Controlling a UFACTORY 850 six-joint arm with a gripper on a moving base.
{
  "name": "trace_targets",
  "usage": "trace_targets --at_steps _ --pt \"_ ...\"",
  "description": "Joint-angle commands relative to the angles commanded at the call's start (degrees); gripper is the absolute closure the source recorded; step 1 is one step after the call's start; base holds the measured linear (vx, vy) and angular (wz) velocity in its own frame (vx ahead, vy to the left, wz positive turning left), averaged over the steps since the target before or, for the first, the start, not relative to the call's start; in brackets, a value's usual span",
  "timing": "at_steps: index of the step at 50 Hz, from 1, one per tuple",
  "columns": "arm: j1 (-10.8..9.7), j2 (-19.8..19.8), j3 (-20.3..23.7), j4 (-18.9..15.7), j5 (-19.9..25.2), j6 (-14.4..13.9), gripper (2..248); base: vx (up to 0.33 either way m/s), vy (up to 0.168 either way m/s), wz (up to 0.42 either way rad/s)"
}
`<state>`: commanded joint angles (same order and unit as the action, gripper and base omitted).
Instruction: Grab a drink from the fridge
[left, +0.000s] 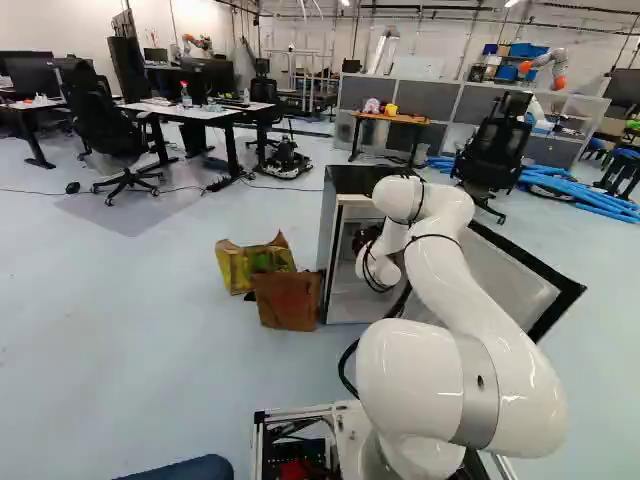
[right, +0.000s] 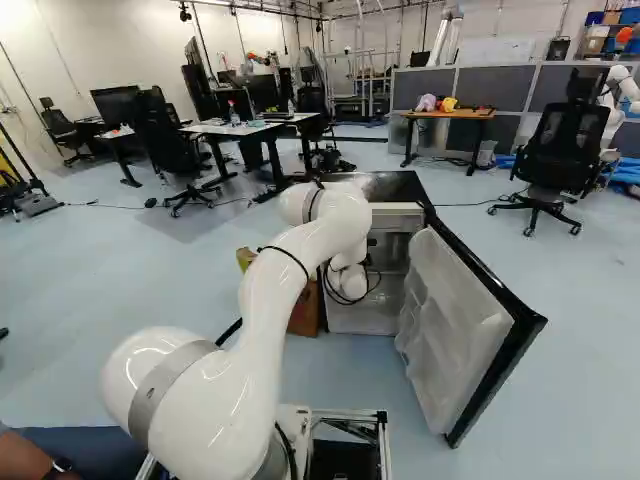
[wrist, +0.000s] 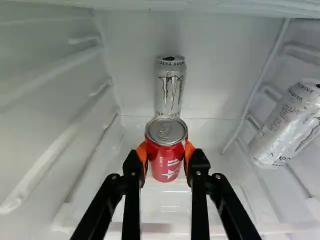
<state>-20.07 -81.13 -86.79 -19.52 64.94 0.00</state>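
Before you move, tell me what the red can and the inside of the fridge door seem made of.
The red can looks like painted metal, probably aluminium: glossy side, bare silvery lid. The inside of the fridge door looks like pale moulded plastic, its ledges seemingly formed in one piece.

Robotics lab was seen: desks (left: 190, 111), monitors (left: 32, 76), office chairs (right: 563, 150) were placed around; another robot (left: 558, 68) was stationed near grey partitions (left: 412, 98).
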Motion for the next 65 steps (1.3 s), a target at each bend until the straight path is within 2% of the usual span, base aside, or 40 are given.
trace_targets --at_steps 23,65 --pt "-0.45 3.84 6.8 0.0 0.0 0.0 156 0.0 0.0 0.0" --pt "-1.41 17.76 24.44 0.0 0.0 0.0 156 0.0 0.0 0.0"
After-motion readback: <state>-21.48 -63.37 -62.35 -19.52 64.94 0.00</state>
